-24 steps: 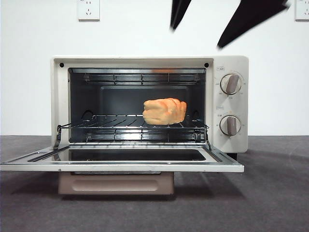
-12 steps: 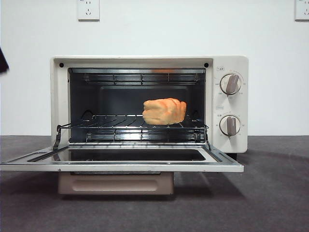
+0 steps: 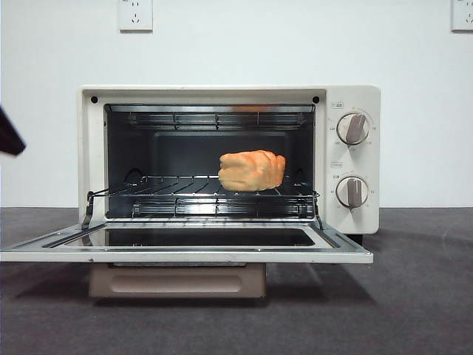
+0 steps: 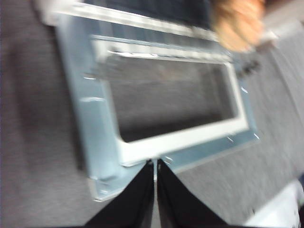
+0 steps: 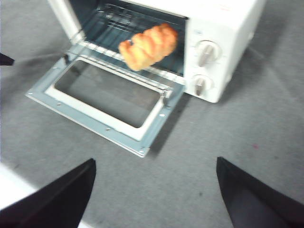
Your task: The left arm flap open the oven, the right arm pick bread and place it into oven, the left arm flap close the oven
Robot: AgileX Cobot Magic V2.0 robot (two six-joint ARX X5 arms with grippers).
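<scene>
The cream-white oven [image 3: 222, 94] stands with its glass door [image 3: 185, 255] folded down flat. The golden-orange bread [image 3: 251, 170] lies on the wire rack inside, toward the knob side. In the blurred left wrist view my left gripper [image 4: 155, 166] is shut with nothing in it, hovering just above the door's [image 4: 95, 118] front edge, with the bread [image 4: 237, 23] beyond. It shows in the front view only as a black tip [image 3: 9, 133] at the left edge. My right gripper [image 5: 156, 161] is open and empty, pulled back high above the table in front of the oven [image 5: 228, 28] and bread [image 5: 148, 46].
Two round knobs [image 3: 353, 128] sit on the oven's right panel. The beige bar handle [image 3: 177, 281] hangs under the lowered door. Dark grey cloth [image 3: 414, 296] covers the table, and a white wall with sockets [image 3: 135, 15] stands behind.
The right gripper's black jaws have left the top of the front view. A black tip has come in at the left edge and dropped lower. Oven and bread have not moved.
</scene>
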